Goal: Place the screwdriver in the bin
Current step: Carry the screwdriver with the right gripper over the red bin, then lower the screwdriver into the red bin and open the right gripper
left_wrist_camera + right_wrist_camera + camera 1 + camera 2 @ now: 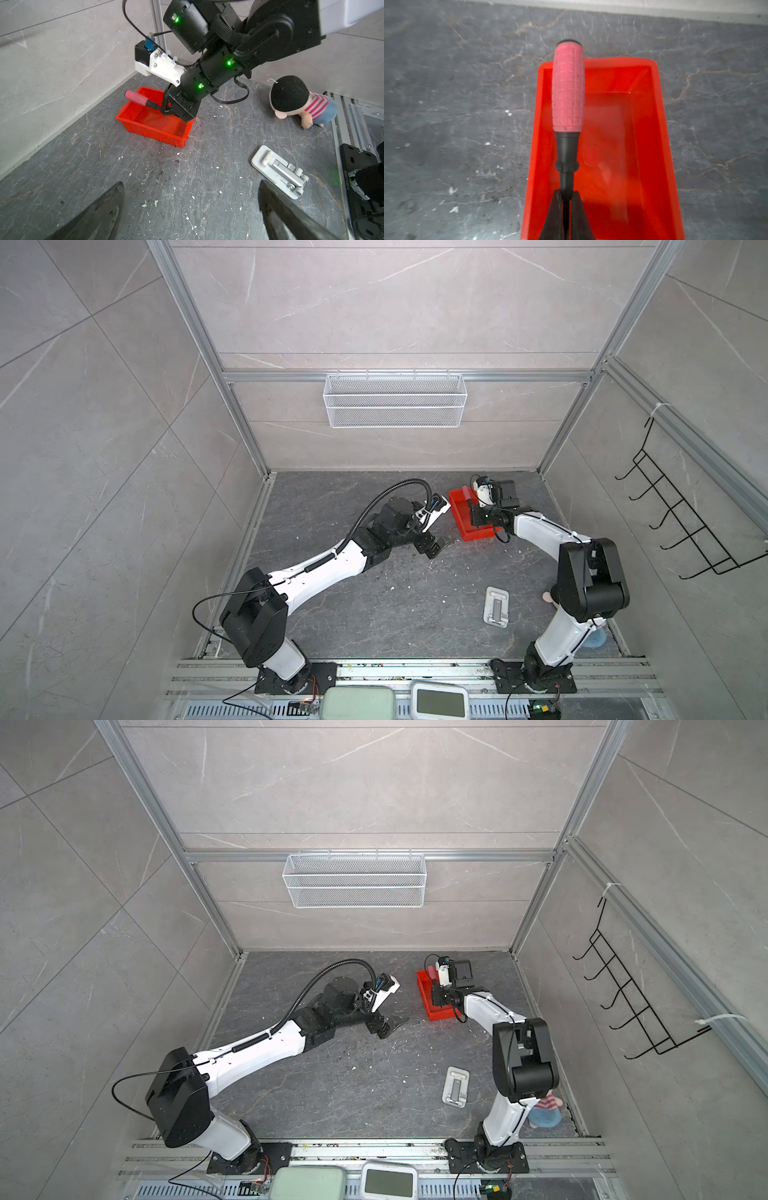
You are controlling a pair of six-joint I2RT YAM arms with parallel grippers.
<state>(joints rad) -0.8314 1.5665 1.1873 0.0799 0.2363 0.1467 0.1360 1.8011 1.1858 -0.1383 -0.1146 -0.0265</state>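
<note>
The screwdriver [568,89] has a pink handle, a black collar and a thin dark shaft. My right gripper [566,194] is shut on the shaft just behind the collar. It holds the tool in the air over the red bin [660,145], along one long wall, with the handle end reaching past the far rim. In the left wrist view the screwdriver [136,97] hangs above the bin [153,133]. Both top views show the bin [459,510] [426,998] at the back right. My left gripper [191,184] [436,549] is open and holds nothing, over the floor to the left of the bin.
A white folding stand [496,606] lies flat on the dark floor in front of the bin. A plush doll [299,101] lies by the right arm's base. A white mesh basket [394,400] hangs on the back wall. A black wire hook rack [681,514] hangs at the right.
</note>
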